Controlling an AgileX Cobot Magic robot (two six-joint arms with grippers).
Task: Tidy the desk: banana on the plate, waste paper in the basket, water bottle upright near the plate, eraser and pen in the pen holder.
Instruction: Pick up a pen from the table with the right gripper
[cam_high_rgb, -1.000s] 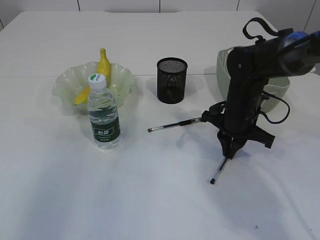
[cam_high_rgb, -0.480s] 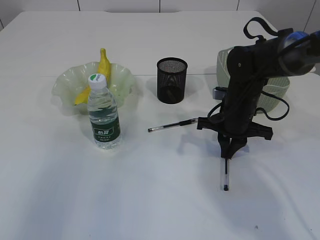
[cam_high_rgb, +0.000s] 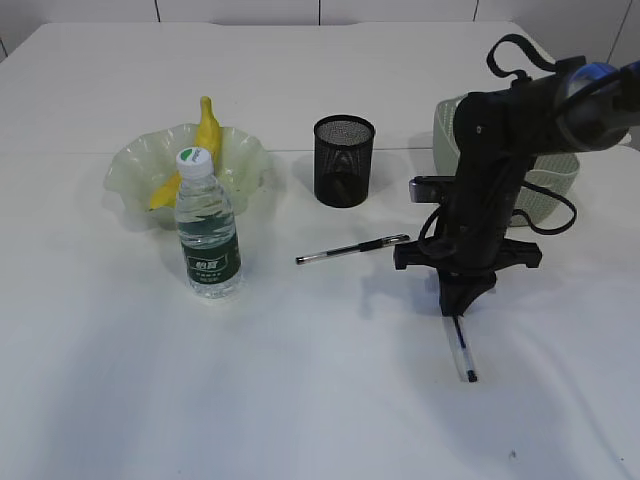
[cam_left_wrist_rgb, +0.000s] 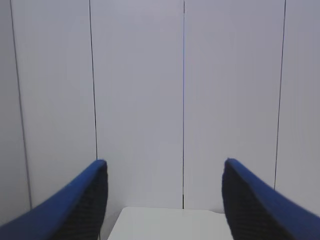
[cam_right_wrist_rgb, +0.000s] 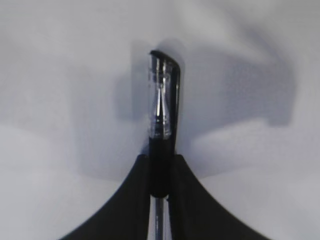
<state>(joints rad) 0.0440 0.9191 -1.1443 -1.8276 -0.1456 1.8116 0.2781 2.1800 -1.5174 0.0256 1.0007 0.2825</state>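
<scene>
The right gripper (cam_high_rgb: 457, 308) is pinched tight on a pen (cam_high_rgb: 461, 350), pointing down at the white surface (cam_high_rgb: 300, 400). In the exterior view the pen sticks out below the gripper, slanting toward the camera, its far end at or just above the surface. From the right wrist view you can see the clear barrel and dark cap end of that pen (cam_right_wrist_rgb: 161, 130) squeezed between the two black fingers (cam_right_wrist_rgb: 135, 200).

A second pen (cam_high_rgb: 352, 249) lies flat on the surface just to the left of the gripper, not touching it. The black mesh pen holder (cam_high_rgb: 343, 160) stands further back and to the left of the gripper. The green basket (cam_high_rgb: 445, 130) is right behind the arm, mostly blocked by it, so I can't see what's in it.

Way off to the gripper's left, the water bottle (cam_high_rgb: 209, 225) stands upright, right in front of the plate (cam_high_rgb: 130, 170), and the banana (cam_high_rgb: 205, 135) sits on that plate.

The left gripper (cam_left_wrist_rgb: 165, 200) is wide open with nothing in it, its blue fingers (cam_left_wrist_rgb: 75, 205) facing a panelled wall and a bit of the surface's edge below.
</scene>
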